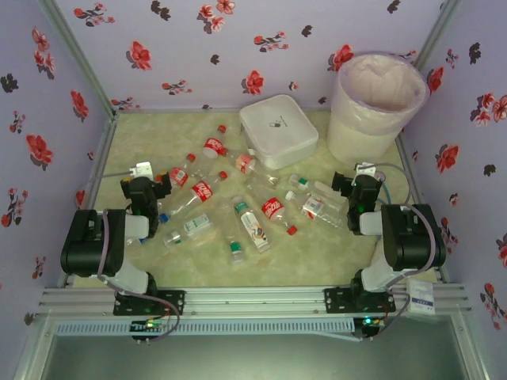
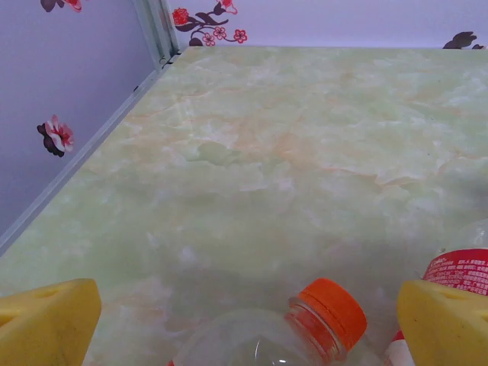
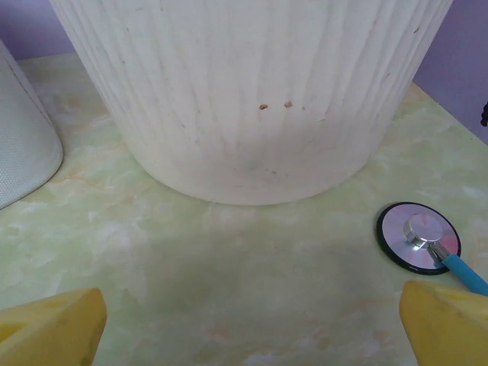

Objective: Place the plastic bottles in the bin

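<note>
Bottles (image 1: 253, 226), small clear plastic ones, lie on their sides across the middle of the green marbled table (image 1: 317, 261), between the two arms. About a dozen; caps red, green, blue or white; some labels red cola, some white-green. Bin (image 1: 377, 95) stands upright at the far right corner with a pinkish liner (image 1: 372, 79) folded over its rim, apart from most of the scatter. White lidded box (image 1: 278, 131) sits just left of the bin, at the far edge of the bottles.

Left gripper (image 2: 244, 335): in the top view, low at the left fringe of the scatter. In the wrist view its yellow fingers (image 2: 47, 324) are spread wide and released. The neck of a clear bottle (image 2: 259, 343) with an orange-red cap (image 2: 332, 309) lies between them, nearer the finger at the right of the view. Contact cannot be made out. A red-labelled bottle (image 2: 462, 271) lies just past that finger.

Right gripper (image 3: 244, 335): in the top view, on the right side of the table, short of the bin. In the wrist view its yellow fingers (image 3: 50, 329) are wide apart and released, with bare table between them. The bin's ribbed white wall is straight ahead and near. A corner of the white box shows at the left edge. Stethoscope chest piece (image 3: 418, 236), a silver disc in a black ring on a blue tube (image 3: 467, 274), lies flat near the bin's foot, not touching it.
</note>
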